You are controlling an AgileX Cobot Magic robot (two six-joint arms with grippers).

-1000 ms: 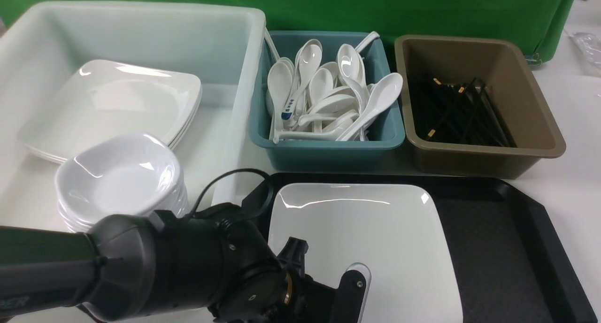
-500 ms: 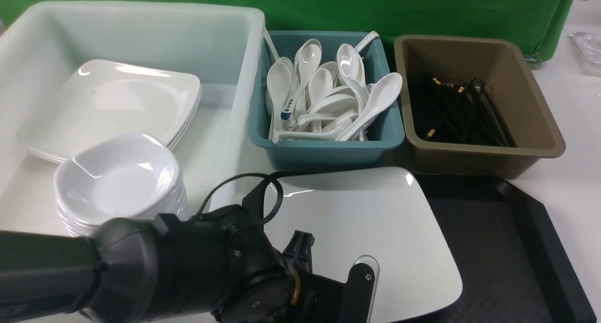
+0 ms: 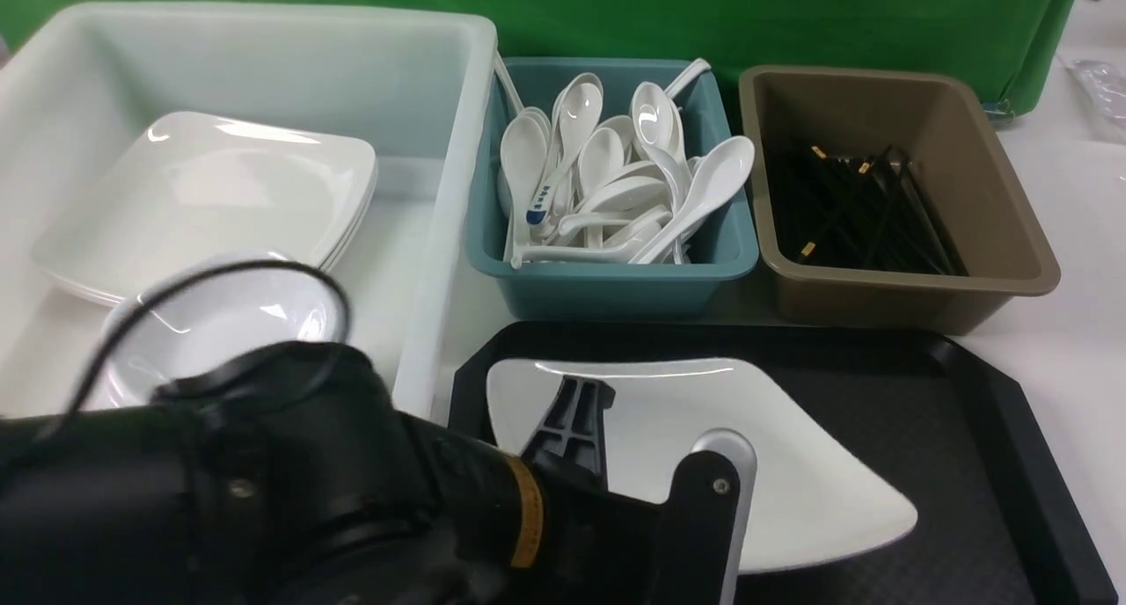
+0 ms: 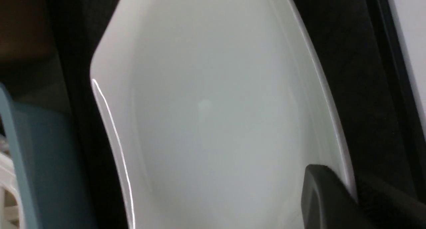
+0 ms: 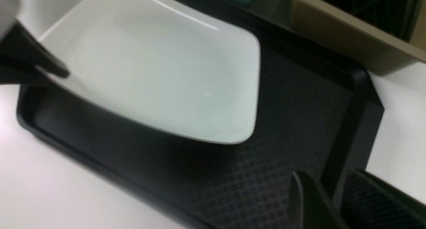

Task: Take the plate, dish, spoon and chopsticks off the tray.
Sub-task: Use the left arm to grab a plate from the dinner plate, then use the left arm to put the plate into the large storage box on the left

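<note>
Plate: we see the plate (image 3: 792, 464) raised and tilted above the left half of the tray (image 3: 968, 464), with a shadow under it.
Left claw: our left gripper (image 3: 651, 451) is clamped on the plate's near rim, and one finger (image 4: 326, 199) overlaps that edge.
Right claw: our right gripper (image 5: 326, 179) hangs over the tray's right rim, fingers apart and holding nothing.
Surface: we have a white table (image 3: 1073, 341) with the tray at the near edge.
Left bin: the white tub (image 3: 457, 148) holds stacked plates (image 3: 211, 192) and a pile of small dishes (image 3: 229, 324).
Middle bin: the teal tub (image 3: 616, 280) holds spoons (image 3: 607, 183).
Right bin: the brown tub (image 3: 880, 297) holds black chopsticks (image 3: 862, 209).
Room: a green cloth (image 3: 704, 7) hangs behind.
</note>
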